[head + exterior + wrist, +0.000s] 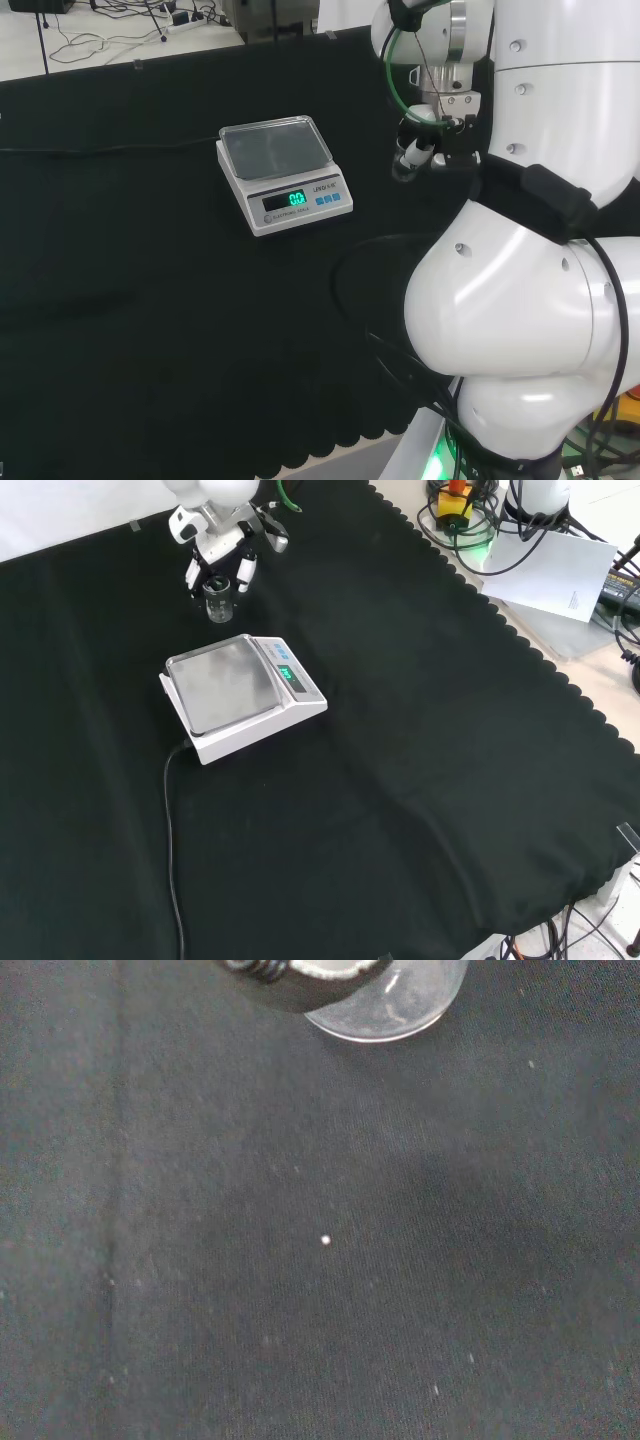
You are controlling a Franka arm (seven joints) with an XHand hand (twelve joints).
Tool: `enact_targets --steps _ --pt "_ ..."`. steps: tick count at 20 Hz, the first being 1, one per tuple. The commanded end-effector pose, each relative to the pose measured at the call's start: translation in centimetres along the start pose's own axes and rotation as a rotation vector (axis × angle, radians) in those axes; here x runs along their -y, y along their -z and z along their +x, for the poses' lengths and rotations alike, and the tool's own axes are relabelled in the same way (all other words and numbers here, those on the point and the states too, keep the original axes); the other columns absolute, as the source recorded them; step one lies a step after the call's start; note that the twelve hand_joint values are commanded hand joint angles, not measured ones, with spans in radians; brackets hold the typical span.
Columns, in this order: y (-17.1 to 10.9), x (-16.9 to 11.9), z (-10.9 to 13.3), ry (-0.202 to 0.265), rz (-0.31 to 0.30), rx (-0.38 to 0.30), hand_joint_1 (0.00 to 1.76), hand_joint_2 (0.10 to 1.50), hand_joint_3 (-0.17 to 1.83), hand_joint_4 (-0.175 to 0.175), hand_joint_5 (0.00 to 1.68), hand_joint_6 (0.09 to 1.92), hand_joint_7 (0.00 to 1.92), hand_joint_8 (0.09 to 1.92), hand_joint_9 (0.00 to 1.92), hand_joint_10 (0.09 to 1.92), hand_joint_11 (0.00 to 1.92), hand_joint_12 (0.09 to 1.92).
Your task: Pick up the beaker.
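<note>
Hand (220, 558) positioned directly over the clear beaker (219, 602), fingers reaching down around its top; actual grip cannot be confirmed. Beaker upright, beside the scale (240, 694).

- My hand (222, 560) hangs low at about eleven o'clock in the front view, fingers (245, 572) pointing down, spread in a loose cage.
- In the head view, my hand (425, 148) sits at one o'clock, left of my big white arm links (530, 270).
</note>
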State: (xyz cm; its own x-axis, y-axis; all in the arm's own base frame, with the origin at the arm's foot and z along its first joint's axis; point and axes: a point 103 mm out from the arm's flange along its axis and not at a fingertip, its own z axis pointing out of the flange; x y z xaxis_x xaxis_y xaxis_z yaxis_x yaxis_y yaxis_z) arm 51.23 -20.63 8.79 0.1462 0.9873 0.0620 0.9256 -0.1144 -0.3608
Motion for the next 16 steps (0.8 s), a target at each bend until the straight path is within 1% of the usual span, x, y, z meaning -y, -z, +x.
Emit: enact_targets --steps 1,3,4,7,10,12,14,16 --pt "2.0 -0.1 0.6 0.047 -0.063 -0.005 1.12 1.16 0.03 -0.175 0.86 1.17 0.94 0.81 1.18 0.53 1.22 0.77" --pt "3.3 0.0 0.7 0.056 -0.044 -0.008 1.13 1.16 0.02 -0.175 0.88 1.16 1.0 0.79 1.22 0.53 1.25 0.75" --pt "4.1 0.1 0.9 0.061 -0.02 0.003 1.13 1.16 0.01 -0.175 0.89 1.15 1.02 0.79 1.23 0.53 1.26 0.74" --pt "6.6 0.5 1.5 0.079 0.042 0.068 1.13 1.16 0.01 -0.175 0.89 1.15 1.05 0.78 1.25 0.53 1.27 0.73" --pt "9.2 1.4 2.6 0.111 0.084 0.084 1.13 1.16 0.01 -0.175 0.89 1.15 1.06 0.78 1.25 0.53 1.27 0.73" --pt "10.7 2.1 3.7 0.133 0.089 0.117 1.13 1.16 0.01 -0.175 0.9 1.14 1.06 0.78 1.26 0.53 1.27 0.73" --pt "12.1 2.8 4.8 0.151 0.072 0.15 1.13 1.16 0.01 -0.175 0.9 1.14 1.07 0.78 1.26 0.53 1.28 0.72" --pt "13.0 3.3 5.7 0.169 0.056 0.153 1.13 1.16 0.01 -0.175 0.9 1.14 1.07 0.78 1.26 0.53 1.28 0.72"
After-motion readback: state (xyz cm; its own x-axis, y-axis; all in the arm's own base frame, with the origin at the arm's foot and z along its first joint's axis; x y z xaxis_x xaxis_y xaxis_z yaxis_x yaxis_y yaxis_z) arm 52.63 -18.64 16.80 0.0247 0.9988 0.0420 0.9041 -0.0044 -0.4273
